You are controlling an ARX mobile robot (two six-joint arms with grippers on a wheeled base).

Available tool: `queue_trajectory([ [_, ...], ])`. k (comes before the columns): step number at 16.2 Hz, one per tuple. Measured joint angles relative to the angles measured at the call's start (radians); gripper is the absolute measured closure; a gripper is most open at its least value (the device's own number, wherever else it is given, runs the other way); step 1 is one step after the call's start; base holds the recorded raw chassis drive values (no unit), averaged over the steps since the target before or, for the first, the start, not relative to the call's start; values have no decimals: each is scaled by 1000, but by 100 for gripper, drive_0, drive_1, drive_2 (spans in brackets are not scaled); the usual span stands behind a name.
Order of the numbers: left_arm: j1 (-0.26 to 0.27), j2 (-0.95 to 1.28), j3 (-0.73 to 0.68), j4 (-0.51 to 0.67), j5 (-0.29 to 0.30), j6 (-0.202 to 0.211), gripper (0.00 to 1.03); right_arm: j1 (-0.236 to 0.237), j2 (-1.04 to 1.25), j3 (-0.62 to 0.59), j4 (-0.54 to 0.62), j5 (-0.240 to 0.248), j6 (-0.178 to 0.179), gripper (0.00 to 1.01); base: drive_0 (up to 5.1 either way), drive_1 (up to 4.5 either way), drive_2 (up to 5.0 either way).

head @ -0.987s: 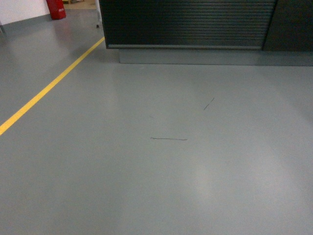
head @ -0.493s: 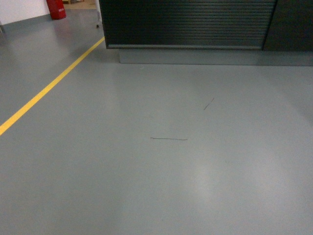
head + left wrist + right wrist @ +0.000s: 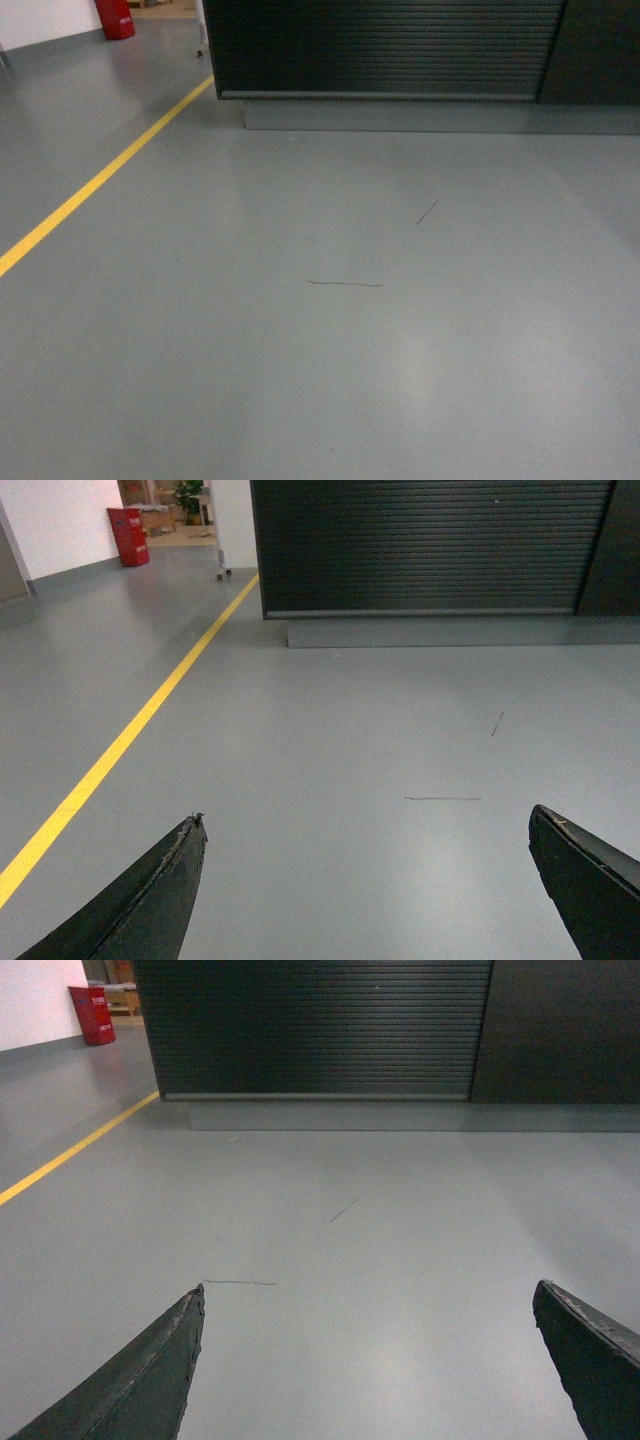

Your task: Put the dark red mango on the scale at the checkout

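Observation:
The checkout shows as a dark counter with a horizontally ribbed front panel across the far side of the grey floor; only its front is in view, also in the left wrist view and the right wrist view. The dark red mango and the scale are out of view. My left gripper is open, its two dark fingers spread wide over bare floor with nothing between them. My right gripper is likewise open and empty. Neither gripper appears in the head view.
A yellow floor line runs diagonally along the left. A red bin stands at the far left by a white wall. A grey plinth runs under the counter. Two thin dark scuffs mark the floor.

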Motion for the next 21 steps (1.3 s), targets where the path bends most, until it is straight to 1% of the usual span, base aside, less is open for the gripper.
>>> queue_trajectory([
  [10,0,0,0,0,0,0,5,0,0,0,0,0,0,3,0,0,0],
  [14,0,0,0,0,0,0,5,0,0,0,0,0,0,3,8,285,-270],
  [21,0,0,0,1,0,0,5,0,0,0,-1,0,0,3,3,371,-366],
])
